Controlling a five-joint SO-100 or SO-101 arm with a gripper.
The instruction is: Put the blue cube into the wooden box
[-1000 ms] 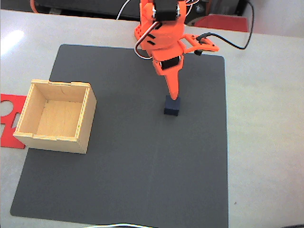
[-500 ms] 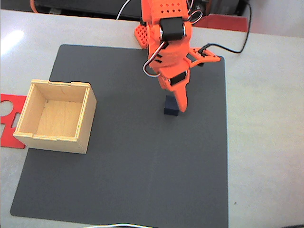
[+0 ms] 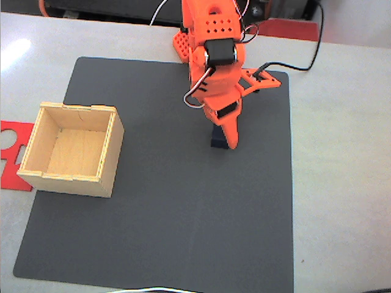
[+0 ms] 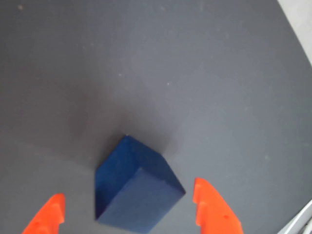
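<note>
- The red cut-out piece (image 3: 12,152) lies at the worktop's left edge, partly under the wooden box (image 3: 72,149).
- The wooden box stands open on the dark mat's (image 3: 159,232) left side.
- The blue cube (image 4: 136,187) rests on the mat toward its far edge, right of centre.
- The orange tool (image 4: 127,212) has its fingers apart, one on each side of the cube.
</note>
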